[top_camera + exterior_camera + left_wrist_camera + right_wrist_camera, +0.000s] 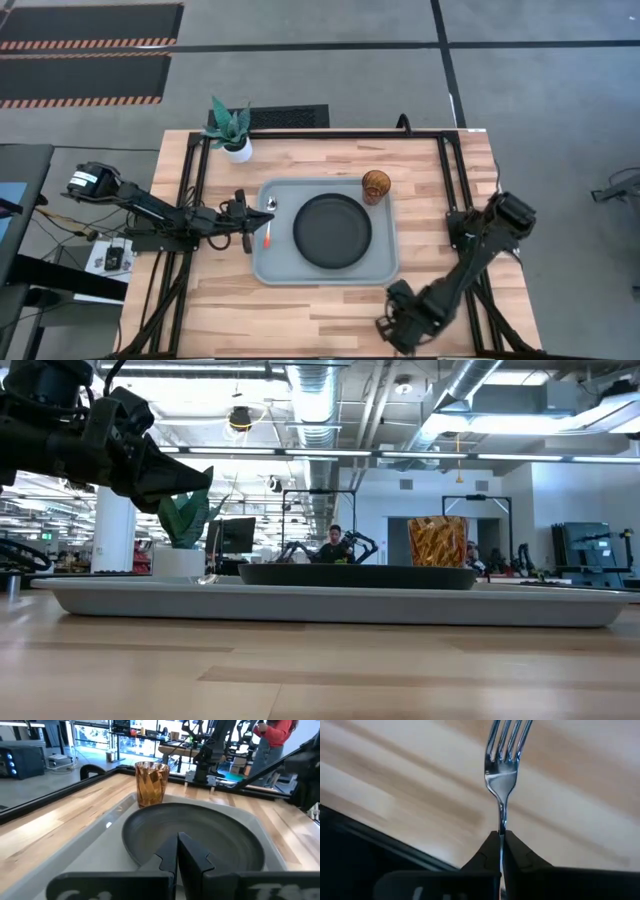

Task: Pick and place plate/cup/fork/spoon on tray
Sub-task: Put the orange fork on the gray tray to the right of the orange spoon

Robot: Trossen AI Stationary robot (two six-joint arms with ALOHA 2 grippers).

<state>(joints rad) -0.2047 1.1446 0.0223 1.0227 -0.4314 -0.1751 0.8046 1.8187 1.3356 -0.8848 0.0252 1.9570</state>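
The pale grey-blue tray lies mid-table. On it rest the black plate, the amber cup at its far right corner, and the spoon along its left side. The plate and cup also show in the left wrist view. My left gripper is shut and empty, above the tray's left edge. My right gripper is near the table's front edge, right of the tray, shut on the fork. The fork's handle is hidden. My right gripper pinches the fork's thin silver neck between its two fingertips, just below the pronged head. The fingers lie along the fork, and the head sticks straight out past them, prongs away from the gripper. The gripper hides the handle.
A white pot with a green plant stands at the table's far left, beyond the tray. Bare wood lies in front of the tray and to its right. A black frame runs along the table's edges.
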